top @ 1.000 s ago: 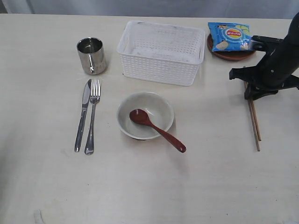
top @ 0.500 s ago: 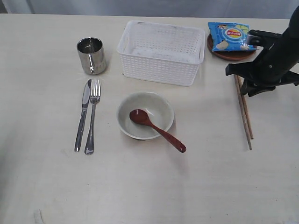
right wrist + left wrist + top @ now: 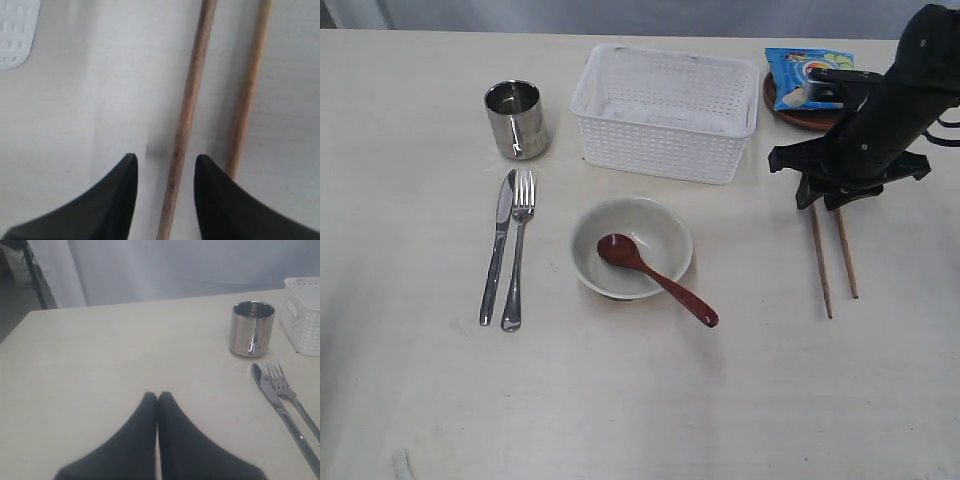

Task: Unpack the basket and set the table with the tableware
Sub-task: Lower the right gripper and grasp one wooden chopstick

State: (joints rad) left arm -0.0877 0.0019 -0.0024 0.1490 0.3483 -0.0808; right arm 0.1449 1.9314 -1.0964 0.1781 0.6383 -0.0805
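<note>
My right pincer [image 3: 823, 200] has slid toward nine o'clock since a second ago, taking the chopsticks [image 3: 821, 262] along, and its jaws have spread. Now they stand apart and grip nothing; one stick lies loose between them and the other just outside. Both sticks lie flat on the table [image 3: 770, 400], at three o'clock from the bowl [image 3: 660, 235]. The basket [image 3: 665, 150] sits at the bowl's twelve. My left pincer [image 3: 157, 399] is closed and empty.

Nothing is legible: the blue chip bag [image 3: 790, 72] bears a round red-yellow logo, too small to read.
</note>
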